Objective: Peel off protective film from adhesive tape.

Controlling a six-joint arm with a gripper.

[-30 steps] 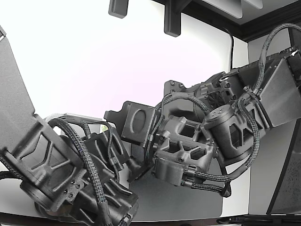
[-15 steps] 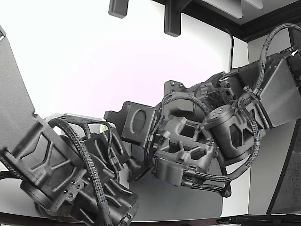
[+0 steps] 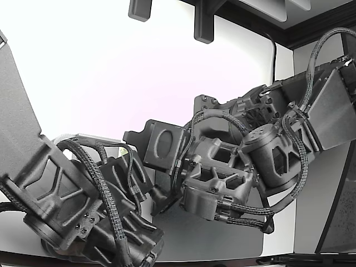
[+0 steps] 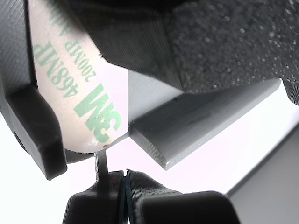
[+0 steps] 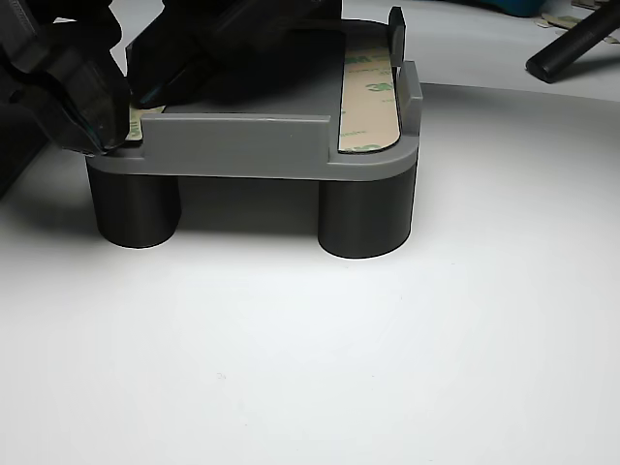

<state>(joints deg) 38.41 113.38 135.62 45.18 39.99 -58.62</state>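
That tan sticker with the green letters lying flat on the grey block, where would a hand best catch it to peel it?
Probably at its rounded end, which reaches the edge of the grey block. The film lies flat, so only an edge offers any purchase. Coming in from beyond that end, as the hand does, lets thin tips nip the lip and pull back along the strip.

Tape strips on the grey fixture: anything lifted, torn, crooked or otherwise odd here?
Nothing stands out. The liner strip on the grey fixture lies flat in its recess, printing intact. The other strip also looks flat; the gripper tips sit shut at its rounded end.
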